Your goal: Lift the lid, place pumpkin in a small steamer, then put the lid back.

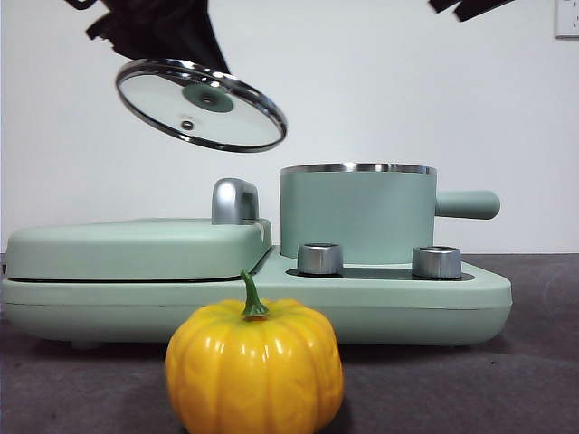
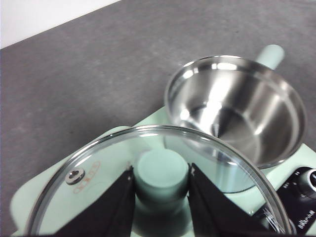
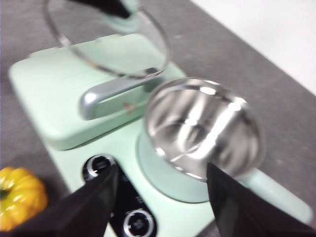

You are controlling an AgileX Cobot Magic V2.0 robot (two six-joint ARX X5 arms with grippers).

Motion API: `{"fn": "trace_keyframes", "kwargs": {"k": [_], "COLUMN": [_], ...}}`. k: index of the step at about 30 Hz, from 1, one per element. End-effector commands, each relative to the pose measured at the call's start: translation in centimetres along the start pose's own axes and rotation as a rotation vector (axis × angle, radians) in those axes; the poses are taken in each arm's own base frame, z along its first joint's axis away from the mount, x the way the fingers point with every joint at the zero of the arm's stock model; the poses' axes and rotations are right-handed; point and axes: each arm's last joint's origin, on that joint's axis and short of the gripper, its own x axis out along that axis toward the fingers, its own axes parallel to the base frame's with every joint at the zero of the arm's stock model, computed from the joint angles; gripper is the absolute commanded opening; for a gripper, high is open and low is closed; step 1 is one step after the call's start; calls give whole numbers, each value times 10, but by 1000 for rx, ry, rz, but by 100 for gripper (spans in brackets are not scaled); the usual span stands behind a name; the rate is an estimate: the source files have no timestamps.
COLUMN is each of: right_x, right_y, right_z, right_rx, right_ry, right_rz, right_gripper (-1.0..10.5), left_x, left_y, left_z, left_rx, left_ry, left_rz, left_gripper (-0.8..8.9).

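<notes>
You're gripping the lid (image 2: 148, 182) by its knob with the left fingers (image 2: 160, 197), tilted clear of the small steamer (image 1: 357, 217), while the right fingers (image 3: 160, 197) are hanging spread, freeing access for the pumpkin (image 1: 254, 366).

left pincer (image 2: 160, 190) | raised high, jaws clamped on either side of the lid's (image 1: 201, 104) knob, lid carried tilted in the air || right pincer (image 3: 160, 197) | raised, jaws spread wide apart, holding nothing

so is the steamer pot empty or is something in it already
Empty. Both wrist views show the small steamer with only bare shiny steel inside; the pumpkin sits on the table, and the left tool holds the lid aloft.
</notes>
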Motion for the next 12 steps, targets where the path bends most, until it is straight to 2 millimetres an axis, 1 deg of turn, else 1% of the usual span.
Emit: {"fn": "trace_keyframes", "kwargs": {"k": [1,8,12], "right_x": [9,37,54], "right_y": [8,36,53], "right_z": [5,7,5], "right_rx": [-45,-120,-158], "right_ry": [9,62,110], "right_rz": [69,243,326], "right_gripper": [298,298,306], "left_x": [-17,-44,-63], "left_y": [1,8,12], "left_z": [7,-9,-11], "left_rx": [-6,-30,-42], "left_ry": [-78,-93,-125], "left_rz": [14,82,113], "left_gripper": [16,16,16]}}
